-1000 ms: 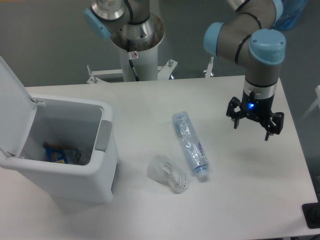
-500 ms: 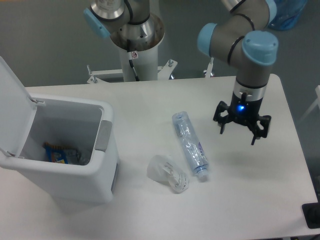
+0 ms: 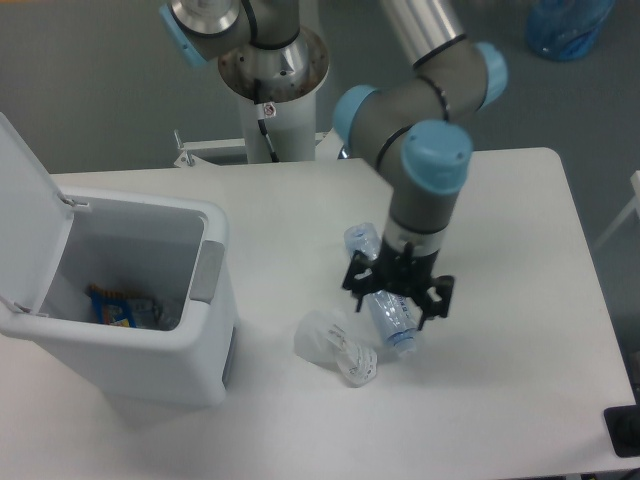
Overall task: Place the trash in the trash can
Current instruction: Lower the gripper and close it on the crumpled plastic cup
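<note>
A white table (image 3: 500, 400) stands before a grey floor and wall, with the arm's pale pedestal (image 3: 272, 110) at its far edge; a blue bag-like shape (image 3: 568, 28) sits in the upper right corner of the view.

The bottle (image 3: 385, 310) lies flat near the middle of the table, running from upper left to lower right, its cap end toward the camera and its base end toward the pedestal; much of its middle is hidden behind the tool. Just to its left lies the cup (image 3: 335, 347), crumpled and on its side, close to the bottle's cap end and possibly touching it, though the clear plastic makes that hard to judge.

The gripper (image 3: 398, 292) hangs at a tilt over the bottle's middle, its black fingers spread wide to either side of the bottle's body; whether the tips touch the plastic cannot be told from this angle. Above it rise the grey arm links with light blue joint caps (image 3: 435, 158).

The trash can (image 3: 150, 340) stands at the left of the table, well apart from the bottle and cup; its lid (image 3: 25, 210) is tipped up and back on the left side, leaving the mouth open, and a grey tab (image 3: 208, 270) sits on the right rim. Inside at the bottom lies a small orange-and-blue packet (image 3: 118, 308).
</note>
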